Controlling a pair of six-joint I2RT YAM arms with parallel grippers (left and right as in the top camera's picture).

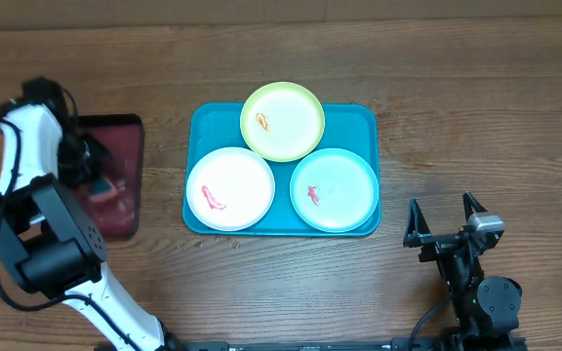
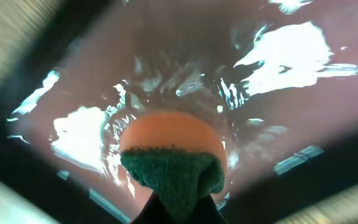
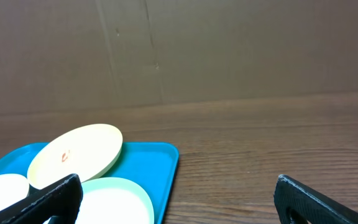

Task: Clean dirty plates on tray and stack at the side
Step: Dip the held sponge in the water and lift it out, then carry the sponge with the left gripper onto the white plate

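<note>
Three plates lie on the turquoise tray (image 1: 359,122): a white one (image 1: 230,188) at front left, a yellow-green one (image 1: 282,120) at the back, and a mint one (image 1: 334,188) at front right. Each carries a small red smear. My left gripper (image 1: 96,180) is over the dark red tray (image 1: 115,132), shut on an orange sponge with a green scrub side (image 2: 169,155). My right gripper (image 1: 444,216) stands open right of the turquoise tray with nothing between its fingers. The right wrist view shows the yellow-green plate (image 3: 76,152) resting partly on the mint plate (image 3: 114,199).
The dark red tray (image 2: 166,74) looks glossy and wet under the sponge. Bare wooden table lies right of the turquoise tray (image 3: 157,165) and along the back. A brown wall rises behind the table.
</note>
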